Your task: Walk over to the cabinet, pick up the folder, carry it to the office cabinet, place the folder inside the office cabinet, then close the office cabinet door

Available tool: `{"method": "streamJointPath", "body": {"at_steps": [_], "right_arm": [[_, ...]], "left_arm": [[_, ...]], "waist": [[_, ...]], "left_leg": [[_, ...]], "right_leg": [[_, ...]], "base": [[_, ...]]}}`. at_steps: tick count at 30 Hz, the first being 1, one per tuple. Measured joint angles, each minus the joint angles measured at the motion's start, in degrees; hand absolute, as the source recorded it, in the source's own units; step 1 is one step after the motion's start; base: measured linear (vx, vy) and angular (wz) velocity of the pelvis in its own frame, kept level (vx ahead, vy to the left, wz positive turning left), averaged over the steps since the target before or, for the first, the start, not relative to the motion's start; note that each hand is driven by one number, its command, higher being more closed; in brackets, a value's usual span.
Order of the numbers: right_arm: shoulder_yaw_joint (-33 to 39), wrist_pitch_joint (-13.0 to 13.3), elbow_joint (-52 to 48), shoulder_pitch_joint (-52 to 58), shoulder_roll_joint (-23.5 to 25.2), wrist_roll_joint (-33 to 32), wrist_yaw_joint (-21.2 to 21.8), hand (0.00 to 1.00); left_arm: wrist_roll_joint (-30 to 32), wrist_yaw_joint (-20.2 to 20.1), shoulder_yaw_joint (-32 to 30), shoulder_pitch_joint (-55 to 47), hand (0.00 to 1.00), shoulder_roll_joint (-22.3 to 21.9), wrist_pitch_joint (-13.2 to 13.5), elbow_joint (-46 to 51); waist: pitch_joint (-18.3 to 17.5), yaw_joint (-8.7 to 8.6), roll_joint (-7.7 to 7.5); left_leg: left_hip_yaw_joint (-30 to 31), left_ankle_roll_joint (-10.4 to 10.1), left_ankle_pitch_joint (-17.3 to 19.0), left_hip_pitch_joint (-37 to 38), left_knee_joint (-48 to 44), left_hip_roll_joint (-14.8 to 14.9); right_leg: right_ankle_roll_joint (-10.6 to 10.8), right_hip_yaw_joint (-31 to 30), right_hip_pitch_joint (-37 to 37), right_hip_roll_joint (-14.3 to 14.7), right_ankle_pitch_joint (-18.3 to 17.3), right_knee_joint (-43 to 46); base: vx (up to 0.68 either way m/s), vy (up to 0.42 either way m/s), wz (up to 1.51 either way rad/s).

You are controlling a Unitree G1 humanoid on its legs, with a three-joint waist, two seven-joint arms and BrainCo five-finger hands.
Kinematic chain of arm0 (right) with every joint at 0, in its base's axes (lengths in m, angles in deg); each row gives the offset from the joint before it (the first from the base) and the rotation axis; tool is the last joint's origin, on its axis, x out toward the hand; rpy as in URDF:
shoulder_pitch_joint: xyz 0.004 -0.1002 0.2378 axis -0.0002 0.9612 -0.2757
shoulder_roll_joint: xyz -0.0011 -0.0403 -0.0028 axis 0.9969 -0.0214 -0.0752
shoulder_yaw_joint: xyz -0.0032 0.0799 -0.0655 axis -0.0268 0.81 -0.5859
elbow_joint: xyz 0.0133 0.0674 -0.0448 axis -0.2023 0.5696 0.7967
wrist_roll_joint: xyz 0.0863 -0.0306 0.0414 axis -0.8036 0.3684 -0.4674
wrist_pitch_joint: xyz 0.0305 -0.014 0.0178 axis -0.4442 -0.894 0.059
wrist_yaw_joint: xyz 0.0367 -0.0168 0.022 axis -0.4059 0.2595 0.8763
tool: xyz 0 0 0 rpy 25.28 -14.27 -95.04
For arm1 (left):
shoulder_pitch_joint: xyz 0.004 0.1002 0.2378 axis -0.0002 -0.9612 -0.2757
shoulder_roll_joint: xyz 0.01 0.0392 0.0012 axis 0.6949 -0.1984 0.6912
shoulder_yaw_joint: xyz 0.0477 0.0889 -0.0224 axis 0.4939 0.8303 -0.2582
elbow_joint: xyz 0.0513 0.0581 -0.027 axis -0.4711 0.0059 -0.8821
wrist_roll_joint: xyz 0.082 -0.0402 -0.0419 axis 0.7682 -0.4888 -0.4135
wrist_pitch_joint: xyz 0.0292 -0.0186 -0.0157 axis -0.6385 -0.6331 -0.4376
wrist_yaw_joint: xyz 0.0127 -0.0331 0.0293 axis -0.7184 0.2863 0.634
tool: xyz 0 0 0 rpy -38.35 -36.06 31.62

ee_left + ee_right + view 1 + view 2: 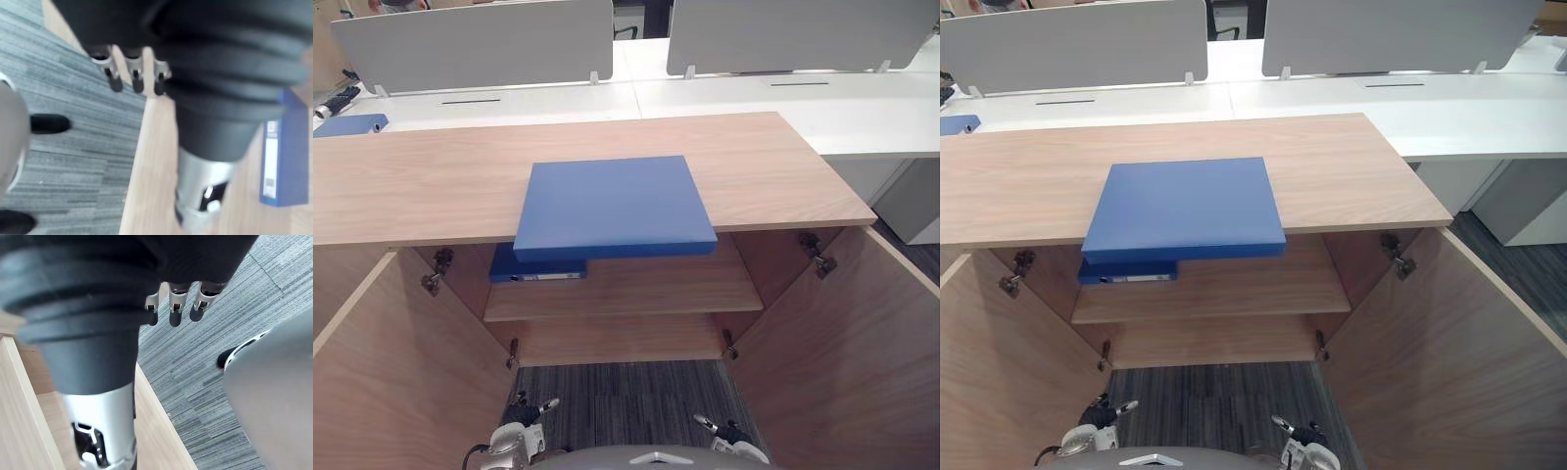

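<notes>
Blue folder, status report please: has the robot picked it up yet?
Left hand, right hand low, open, empty. Blue folder flat on cabinet top, overhanging front edge, untouched. Cabinet doors open; second binder on shelf inside.

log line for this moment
blue folder: on cabinet top, overhanging front edge | second folder: on inner shelf | doors: open | left hand: low, open, empty | right hand: low, open, empty
</notes>
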State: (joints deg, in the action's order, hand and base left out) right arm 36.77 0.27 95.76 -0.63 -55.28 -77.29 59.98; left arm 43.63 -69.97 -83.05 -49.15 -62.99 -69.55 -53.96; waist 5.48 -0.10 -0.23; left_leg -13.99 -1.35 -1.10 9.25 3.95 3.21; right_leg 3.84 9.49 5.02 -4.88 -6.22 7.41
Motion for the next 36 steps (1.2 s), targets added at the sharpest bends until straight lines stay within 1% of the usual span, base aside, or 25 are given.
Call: {"method": "streamJointPath", "body": {"at_steps": [1, 3, 4, 5, 6, 7, 9, 10, 12, 13, 15, 16, 18, 19, 24, 26, 29, 31, 34, 36], "right_arm": [[-0.1, 0.0, 0.0, 0.1, -0.1, 0.0, 0.0, 0.0], [-0.3, 0.1, 0.0, 0.1, -0.2, -0.2, -0.1, 0.0], [-0.8, 0.1, -0.1, 0.2, -0.1, -0.5, -0.1, 0.0], [-1.1, 0.1, -0.2, 0.3, -0.1, -0.7, -0.1, 0.0], [-2.1, 0.3, -0.5, 0.6, -0.1, -0.7, -0.1, 0.0], [-2.4, 0.4, -0.7, 0.6, -0.2, -0.7, -0.1, 0.0], [-2.7, 0.5, -1.6, 0.8, -0.2, -0.7, -0.1, 0.0], [-2.8, 0.5, -2.0, 0.9, -0.2, -0.7, -0.1, 0.0], [-2.9, 0.6, -2.3, 1.4, -0.2, -0.7, 0.0, 0.0], [-3.1, 0.6, -2.3, 1.4, -0.3, -0.7, 0.0, 0.0], [-4.7, 0.6, -2.6, 1.4, -0.5, -0.7, 0.0, 0.0], [-4.9, 0.6, -2.8, 1.4, -0.5, -0.7, 0.0, 0.0], [-5.0, 0.6, -2.9, 1.4, -0.4, -0.7, 0.1, 0.0], [-5.0, 0.6, -3.0, 1.4, -0.4, -0.7, 0.1, 0.0], [-5.1, 0.6, -4.2, 1.9, -0.4, -0.7, 0.1, 0.0], [-5.1, 0.7, -4.4, 2.2, -0.4, -0.7, 0.2, 0.0], [-5.2, 0.8, -4.3, 2.5, -0.5, -0.7, 0.9, 0.0], [-5.7, 1.4, -4.1, 2.6, -0.6, -0.7, 1.1, 0.0], [-7.0, 1.5, -2.5, 2.5, -1.7, -0.7, 1.3, 0.0], [-7.2, 1.6, -2.1, 2.5, -1.9, -0.7, 1.4, 0.0]], "left_arm": [[-0.6, 0.6, 0.1, -1.3, 0.0, 0.0, 0.0, 3.5], [-1.2, 1.1, 0.2, -2.3, 0.0, 0.2, 0.1, 7.1], [-1.2, 1.7, 1.4, -3.5, 0.0, 1.5, 0.2, 12.8], [-1.1, 2.1, 1.9, -4.1, 0.0, 2.1, 0.2, 15.4], [-1.1, 2.6, 2.4, -5.1, 0.0, 3.4, 0.8, 20.8], [-1.0, 2.7, 2.4, -5.4, 0.0, 4.1, 1.0, 23.3], [-0.4, 3.6, 2.4, -6.1, 0.0, 6.6, 2.6, 31.5], [-0.1, 3.7, 2.5, -6.1, 0.0, 7.0, 2.8, 33.3], [0.2, 4.9, 2.7, -6.8, 0.0, 7.8, 3.8, 40.0], [0.3, 4.9, 2.9, -6.9, 0.0, 7.9, 4.1, 41.4], [1.7, 5.1, 4.1, -7.8, 0.0, 8.3, 4.7, 47.7], [2.1, 5.1, 4.4, -7.9, 0.0, 8.3, 4.8, 49.3], [2.5, 5.1, 5.0, -8.0, 0.0, 8.3, 6.0, 53.5], [3.8, 5.3, 5.0, -8.4, 0.0, 8.3, 6.3, 56.0], [7.3, 6.8, 5.0, -9.8, 0.0, 8.4, 7.2, 62.9], [7.7, 7.0, 5.2, -10.1, 0.0, 8.6, 7.5, 65.4], [9.0, 7.1, 6.9, -11.1, 0.0, 9.4, 8.0, 70.2], [10.6, 7.1, 8.4, -11.6, 0.0, 10.8, 8.6, 73.5], [12.8, 7.1, 9.6, -11.6, 0.0, 11.7, 9.0, 75.5], [14.8, 7.1, 11.4, -11.6, 0.0, 12.3, 9.4, 76.6]], "waist": [[-0.1, 0.15, 0.22], [0.1, 0.23, -0.1], [0.2, 0.27, -0.45], [0.2, 0.3, -0.47], [0.2, 0.35, -0.48], [0.2, 0.43, -0.58], [0.2, 0.64, -0.49], [0.1, 0.72, -0.47], [0.2, 0.98, -0.39], [0.2, 1.01, -0.28], [0.1, 1.18, 0.01], [0.2, 1.18, 0.06], [0.2, 1.37, 0.08], [0.2, 1.44, 0.11], [0.2, 1.56, 0.1], [0.1, 1.56, 0.08], [-0.3, 1.51, -0.2], [-0.6, 1.43, -0.35], [-1.1, 1.13, -0.36], [-1.5, 0.73, -0.19]], "left_leg": [[0.2, 0.2, -0.4, -0.1, 0.5, -0.1], [0.6, 0.4, -0.5, -0.4, 0.5, -0.3], [1.2, 0.4, -0.5, -0.6, 0.5, -0.4], [1.3, 0.4, -0.5, -0.7, 0.5, -0.5], [1.4, 0.4, -0.5, -0.7, 0.6, -0.6], [1.4, 0.4, -0.5, -0.7, 0.7, -0.6], [1.4, 0.4, -0.5, -0.8, 0.9, -0.8], [1.4, 0.4, -0.5, -0.8, 0.9, -0.8], [1.6, 0.3, -0.4, -0.6, 0.7, -1.0], [1.7, 0.3, -0.4, -0.5, 0.6, -1.0], [2.6, 0.2, -0.3, -0.4, 0.6, -1.0], [3.0, 0.2, -0.3, -0.3, 0.6, -1.0], [3.2, 0.2, -0.3, -0.1, 0.6, -1.0], [3.3, 0.2, -0.3, 0.1, 0.6, -1.0], [3.3, 0.3, -0.2, 0.9, 0.9, -1.0], [3.4, 0.3, -0.2, 0.7, 0.9, -0.9], [3.7, -0.1, 0.0, -0.1, 0.9, -0.7], [3.9, -0.1, -0.2, -0.1, 0.9, -0.6], [4.1, 0.1, -0.3, -0.1, 0.9, -0.6], [4.4, 0.1, -0.3, -0.1, 0.9, -0.6]], "right_leg": [[0.1, 0.1, 0.0, 0.0, 0.4, -0.6], [0.3, 0.0, 0.0, 0.0, 0.5, -0.9], [0.3, 0.0, 0.1, 0.0, 0.5, -1.0], [0.2, 0.0, 0.1, 0.0, 0.6, -1.0], [0.1, -0.1, 0.1, 0.0, 0.6, -1.2], [0.1, -0.2, 0.2, 0.0, 0.6, -1.3], [0.1, -0.8, 0.2, 0.0, 0.6, -1.7], [0.1, -0.8, 0.2, 0.0, 0.7, -1.8], [0.2, -0.7, 0.9, 0.0, 0.9, -2.2], [0.2, -0.7, 1.1, 0.0, 1.0, -2.3], [0.1, -0.5, 1.5, 0.0, 1.0, -2.5], [0.1, -0.3, 1.9, 0.0, 1.0, -2.5], [0.0, 0.0, 2.3, 0.0, 1.0, -2.6], [-0.1, 0.1, 2.6, 0.0, 1.0, -2.6], [-0.3, 0.1, 3.0, -0.1, 0.9, -2.5], [-0.5, 0.0, 2.9, -0.1, 0.7, -2.4], [-0.5, 0.0, 2.7, 0.0, 0.4, -2.4], [-0.1, 0.0, 2.7, 0.2, 0.7, -2.1], [-0.1, -0.3, 2.7, 0.4, 0.8, -1.9], [-0.2, -2.8, 2.8, 0.6, 0.7, -1.8]], "base": [[-0.06, 0.01, 0.17], [-0.03, 0.01, 0.09], [-0.02, 0.009, 0.11], [0.0, 0.013, 0.1], [0.01, 0.009, 0.04], [0.0, 0.0, 0.0], [0.0, 0.0, 0.0], [0.03, 0.011, -0.01], [0.05, 0.008, 0.03], [0.06, 0.001, 0.03], [0.06, -0.011, 0.05], [0.04, -0.02, 0.12], [0.01, -0.017, 0.09], [-0.01, -0.014, 0.03], [-0.04, -0.006, 0.0], [-0.08, -0.012, 0.01], [-0.04, -0.018, 0.04], [0.0, 0.0, 0.0], [0.01, -0.017, 0.02], [0.01, 0.003, 0.08]]}}
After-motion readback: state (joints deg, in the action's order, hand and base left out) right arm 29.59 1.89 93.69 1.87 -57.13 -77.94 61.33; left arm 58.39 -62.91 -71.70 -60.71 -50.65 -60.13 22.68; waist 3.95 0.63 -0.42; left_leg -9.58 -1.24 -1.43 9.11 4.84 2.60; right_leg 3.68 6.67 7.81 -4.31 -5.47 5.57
